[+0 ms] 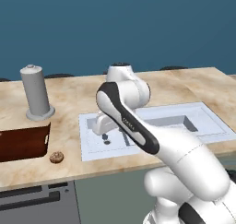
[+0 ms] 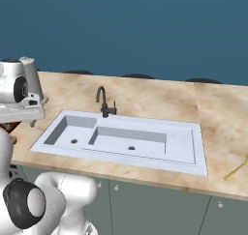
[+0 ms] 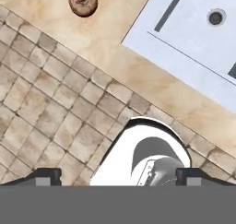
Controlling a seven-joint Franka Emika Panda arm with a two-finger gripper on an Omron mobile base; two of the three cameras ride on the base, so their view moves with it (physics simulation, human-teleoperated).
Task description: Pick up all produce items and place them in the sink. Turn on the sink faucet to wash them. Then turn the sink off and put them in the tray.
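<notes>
Overhead, the tool point(image 3: 118, 177) hangs spread and empty; mottled round brown produce point(image 3: 83, 1) rests on marbled counter point(image 3: 115, 66).

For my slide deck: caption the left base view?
Brown produce item sits on the counter between tray and sink.

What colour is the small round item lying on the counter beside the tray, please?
Mottled tan-brown round item, clearest in the hand view.
</notes>
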